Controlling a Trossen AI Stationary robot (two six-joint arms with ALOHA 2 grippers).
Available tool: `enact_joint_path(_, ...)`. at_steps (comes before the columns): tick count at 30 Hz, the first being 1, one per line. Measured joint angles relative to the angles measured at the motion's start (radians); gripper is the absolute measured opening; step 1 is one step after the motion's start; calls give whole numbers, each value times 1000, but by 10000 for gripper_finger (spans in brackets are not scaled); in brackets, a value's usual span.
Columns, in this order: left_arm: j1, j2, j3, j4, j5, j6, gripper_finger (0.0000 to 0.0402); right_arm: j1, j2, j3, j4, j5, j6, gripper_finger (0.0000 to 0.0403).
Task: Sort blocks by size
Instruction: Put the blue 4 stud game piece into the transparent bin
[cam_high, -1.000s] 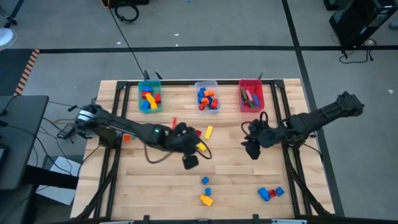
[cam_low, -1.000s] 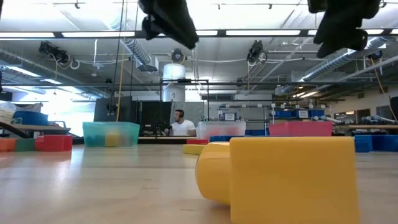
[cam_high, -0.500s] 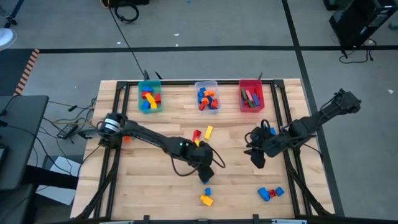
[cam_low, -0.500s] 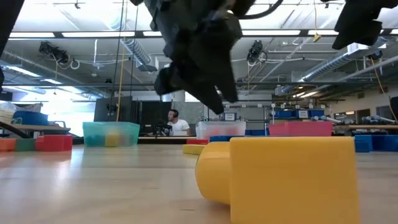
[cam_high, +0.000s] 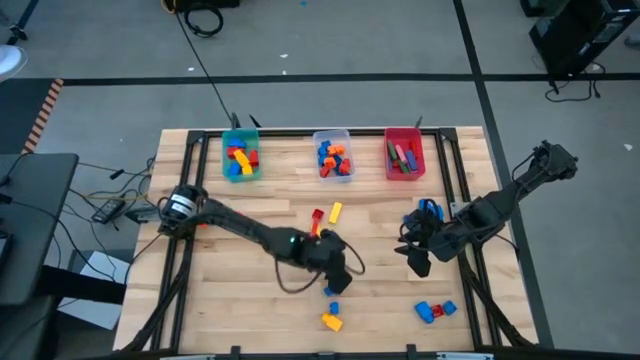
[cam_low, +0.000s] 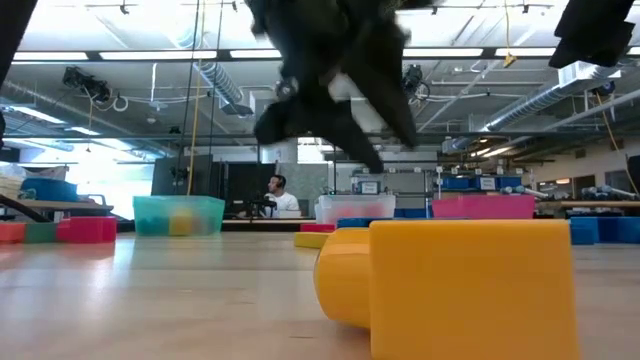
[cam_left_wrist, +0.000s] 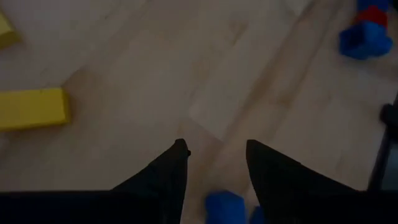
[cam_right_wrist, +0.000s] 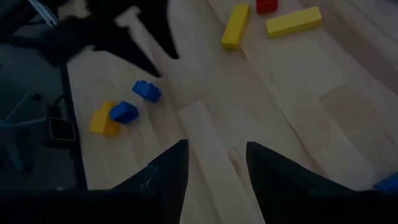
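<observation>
Left pincer (cam_high: 334, 283) has swung from mid-tabletop down to the near-centre of the tabletop (cam_high: 240, 300) and now hangs over a small blue block (cam_high: 331, 291). In the left wrist view its fingers (cam_left_wrist: 171, 168) stand apart with nothing between them, and the blue block (cam_left_wrist: 224, 205) sits just at the tips. It looks like one drop-off is done and the next pick is lining up.

Right pincer (cam_high: 415, 262) has drifted nearer and slightly right, and is now above bare wood right of centre. Its fingers (cam_right_wrist: 273, 168) are apart and empty, and it is almost still.

Loose blocks still out:
- yellow-orange block (cam_high: 331, 322) at the near edge, just nearer than the blue one
- yellow bar (cam_high: 335, 211) and red block (cam_high: 317, 216) mid-table
- small orange piece (cam_high: 203, 222) far left by the left arm

Bins along the far edge:
- teal bin (cam_high: 240, 156), left: yellow, red, orange and blue blocks
- clear bin (cam_high: 333, 155), centre: blue, orange and red blocks
- red bin (cam_high: 404, 154), right: a few longer bars, red and green visible

Sorting is partly done, with several blocks still left on the wood.
</observation>
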Motion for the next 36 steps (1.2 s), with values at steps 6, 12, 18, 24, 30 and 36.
enact_joint_path(6, -76, 1, 120, -147, -142, 3, 173, 2, 0, 0, 0, 2, 0, 174)
enact_joint_path(12, -115, 16, 137, -201, -158, 94, 173, 2, 0, 0, 3, 15, 0, 172)
enact_joint_path(18, -125, 15, 109, -155, -161, 109, 173, 2, 0, 1, 18, 15, 0, 171)
enact_joint_path(24, -129, 32, 110, -129, -161, 120, 173, 2, 0, 1, 41, 16, 0, 171)
enact_joint_path(30, -156, 99, 110, -111, -159, 76, 173, 2, 0, 1, 45, 16, 25, 169)
enact_joint_path(36, -165, 139, 110, -101, -161, 57, 173, 2, 0, 1, 45, 16, 25, 169)
